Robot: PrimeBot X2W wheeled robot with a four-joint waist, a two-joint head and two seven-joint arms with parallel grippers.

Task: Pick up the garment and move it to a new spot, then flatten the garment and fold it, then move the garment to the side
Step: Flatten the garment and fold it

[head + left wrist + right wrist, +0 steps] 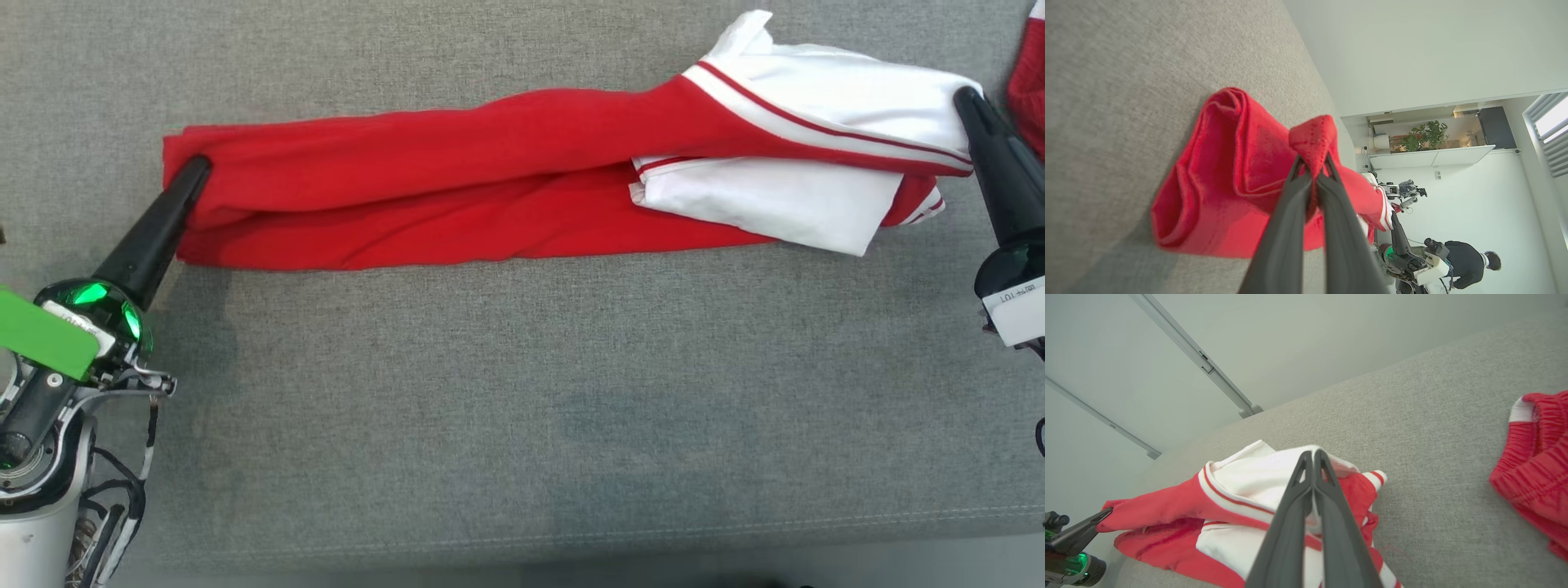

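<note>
Left claw first, since it's closest, down at 8 o'clock of the head view. It's clamped fully closed on a pinch of red hem at the 9 o'clock end of the garment. That's backed up in the left wrist view, where a tuft of red cloth is seen squeezed between the fingertips. Right claw, over at 2 o'clock, is closed just as tight on the white end. A bit of white fabric looks to be caught in it, though the bite seems thin.

The garment is stretched between the two as a long bunched band across the grey surface. It's red from 9 o'clock to centre, with striped white panels piled up toward 2 o'clock.

Probably the flattening part is what's being worked on. Some tips:
- Tension should be shared evenly, so the thin right-hand pinch isn't yanked out.
- The doubled-over white layers should be shaken or dragged loose before anything gets laid down.
- Another red piece, at the far 2 o'clock edge just past the right claw, should be steered clear of.
</note>
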